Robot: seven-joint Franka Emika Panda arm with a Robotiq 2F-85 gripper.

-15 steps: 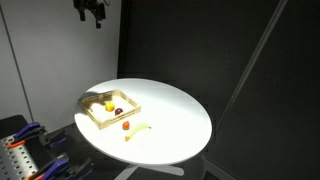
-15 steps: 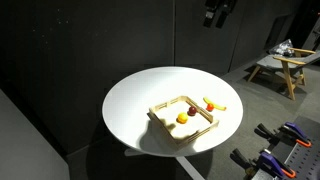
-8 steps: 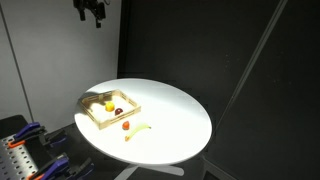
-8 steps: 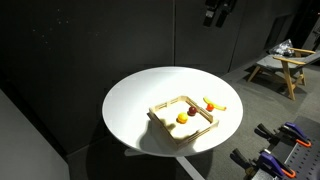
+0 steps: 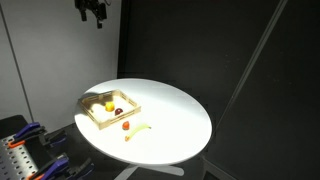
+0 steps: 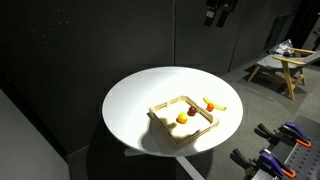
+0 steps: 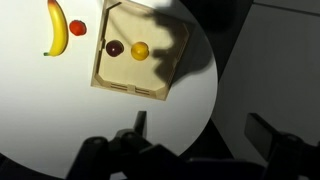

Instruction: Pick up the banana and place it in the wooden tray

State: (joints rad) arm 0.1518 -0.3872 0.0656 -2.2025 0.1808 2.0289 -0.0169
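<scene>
The banana lies on the white round table outside the wooden tray, next to a small red round object. It also shows in both exterior views, just beside the tray. The tray holds a round yellow fruit and a dark red fruit. My gripper is open and empty, its two fingers wide apart. It hangs high above the table, far from the banana, in both exterior views.
The white round table stands before dark wall panels. Clamps and tools lie at the lower edge of an exterior view. A wooden armchair is off to the side, with more clamps below the table edge.
</scene>
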